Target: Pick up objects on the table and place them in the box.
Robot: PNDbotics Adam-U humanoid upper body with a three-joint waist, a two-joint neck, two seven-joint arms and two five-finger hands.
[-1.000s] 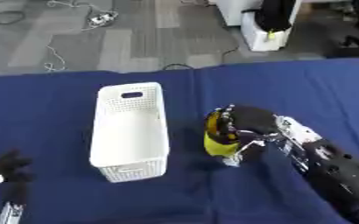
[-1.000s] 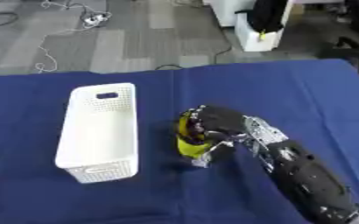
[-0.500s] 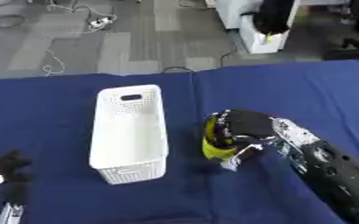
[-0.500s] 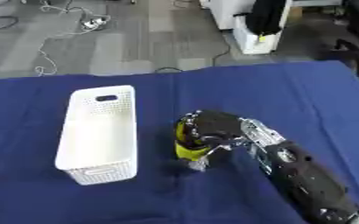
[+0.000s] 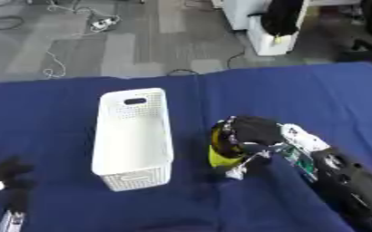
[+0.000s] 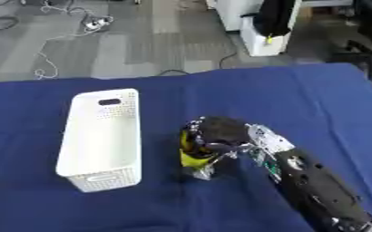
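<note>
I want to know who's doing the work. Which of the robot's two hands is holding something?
The right hand, curled round a yellow object beside the white basket. The left hand rests idle at the lower left corner.

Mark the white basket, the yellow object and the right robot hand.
white basket point(image 5: 119, 174): left eye view, near end wall.
yellow object point(image 5: 220, 158): left eye view, lower body.
right robot hand point(image 5: 256, 131): left eye view, back of hand.
</note>
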